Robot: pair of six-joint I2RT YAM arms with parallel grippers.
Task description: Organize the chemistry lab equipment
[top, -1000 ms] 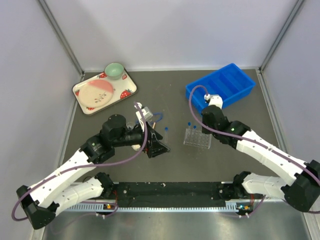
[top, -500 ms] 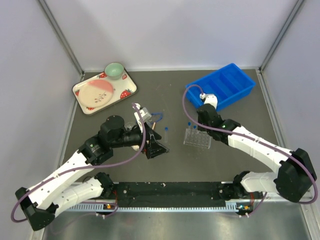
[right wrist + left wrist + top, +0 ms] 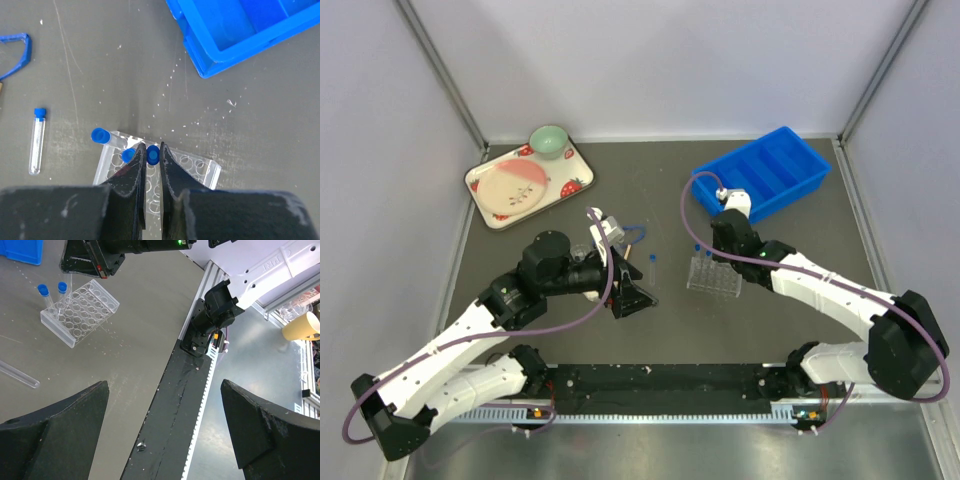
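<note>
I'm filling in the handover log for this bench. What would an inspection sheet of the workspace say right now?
Surface: dark table, white flecks and scratches.
Job's things: clear rack with two capped tubes; loose tube lying beside it; blue bin, nothing seen inside.
Clutter: tray with plate and green bowl.
Grippers: left tool open, empty; right tool shut on third tube at the rack.
Cables: purple cable looping off each arm.
Surroundings: white walls; yellow cup beyond the table.
</note>
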